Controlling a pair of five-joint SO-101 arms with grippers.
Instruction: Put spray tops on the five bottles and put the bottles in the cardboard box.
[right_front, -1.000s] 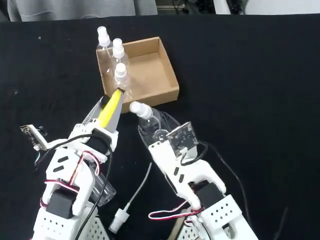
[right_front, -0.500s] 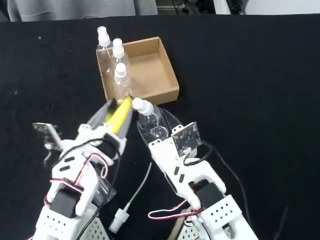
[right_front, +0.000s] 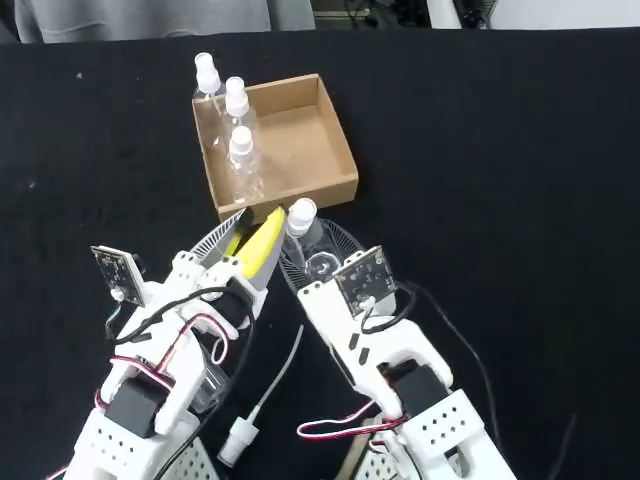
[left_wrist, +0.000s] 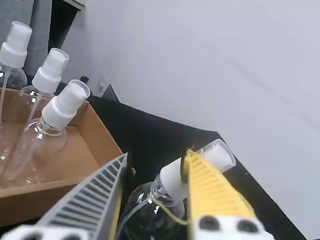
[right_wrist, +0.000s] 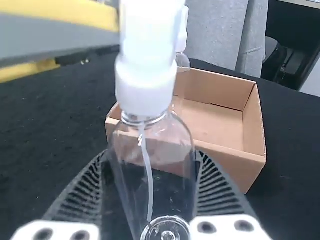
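Now the right jaws grasp a clear bottle (right_front: 313, 252) just at six o'clock of the cardboard box (right_front: 300, 140). The left jaws stand released, beside its spray top (right_front: 300, 212).

High overview; wrist close-ups toward the box (right_front: 300, 140)

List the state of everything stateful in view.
cardboard box: open, three bottles inside.
boxed bottles: standing, spray tops on.
held bottle: spray top on, outside the box.
right gripper: shut on held bottle.
left gripper: open beside held bottle's top.
loose spray top: lying unfitted.
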